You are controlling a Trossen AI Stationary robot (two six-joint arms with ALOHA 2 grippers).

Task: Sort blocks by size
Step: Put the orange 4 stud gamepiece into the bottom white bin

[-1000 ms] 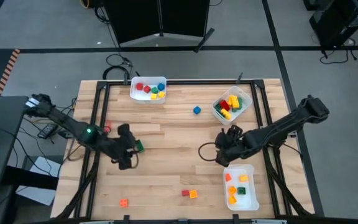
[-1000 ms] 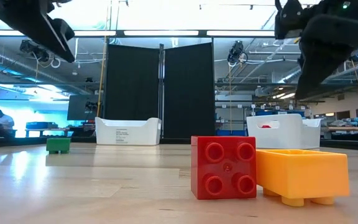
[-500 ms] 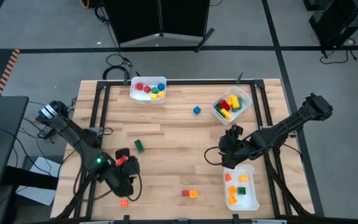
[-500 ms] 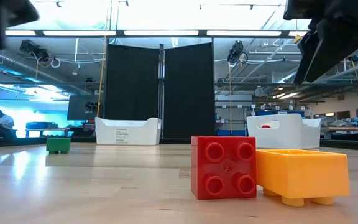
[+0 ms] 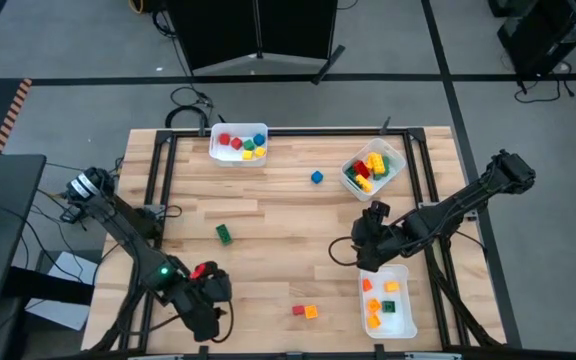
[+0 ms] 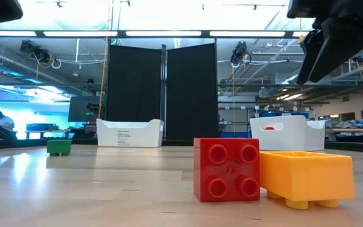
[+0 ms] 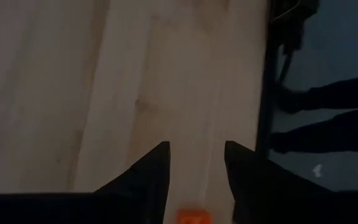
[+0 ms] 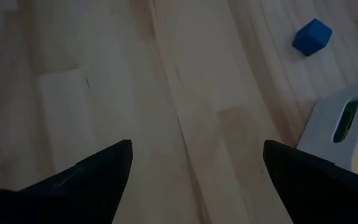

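- Blocks lie scattered over the wooden worktop [image 5: 268,230]: we see a green block [image 5: 224,234] left of centre, a blue cube [image 5: 316,177] toward the far edge, and a red block [image 5: 297,311] touching an orange block [image 5: 311,312] near the front edge.
- We find more blocks in three white bins: the far bin [image 5: 238,143], the tilted bin [image 5: 373,169] at far right, and the near-right bin [image 5: 387,301].
- Our left hand [image 5: 206,322] hovers at the front-left corner of the worktop, fingers [image 7: 148,180] spread apart, with a small orange block [image 7: 192,217] on the table below them.
- Our right hand [image 5: 365,252] hangs just beside the near-right bin, fingers [image 8: 98,174] spread wide and holding nothing; its wrist view shows the blue cube and the tilted bin ahead.
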